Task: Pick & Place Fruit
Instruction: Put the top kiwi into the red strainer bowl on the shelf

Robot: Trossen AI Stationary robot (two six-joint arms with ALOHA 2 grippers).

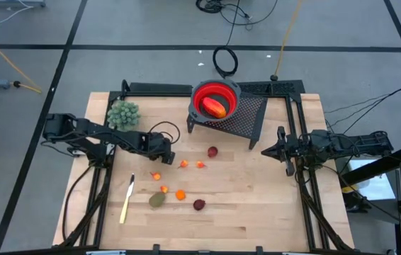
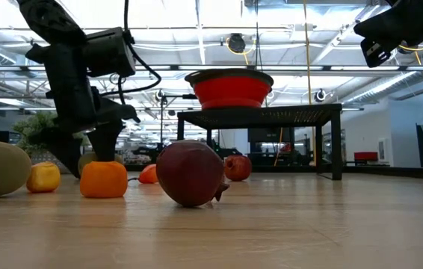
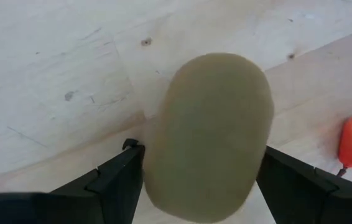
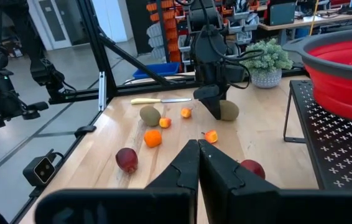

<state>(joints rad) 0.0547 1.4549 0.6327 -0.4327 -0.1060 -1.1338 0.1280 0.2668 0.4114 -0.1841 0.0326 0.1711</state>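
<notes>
A brownish-green oval fruit (image 3: 208, 134) fills the left wrist view, sitting between the spread jaws of the left gripper (image 1: 164, 150), its long axis running along the fingers; they flank it, though whether they press it I cannot tell. It rests on the counter (image 1: 257, 205), well left of the red bowl (image 1: 215, 99) on its black stand (image 1: 246, 117). Orange bits (image 1: 183, 163) lie near. The right gripper (image 1: 268, 150) waits closed, right of the bowl.
</notes>
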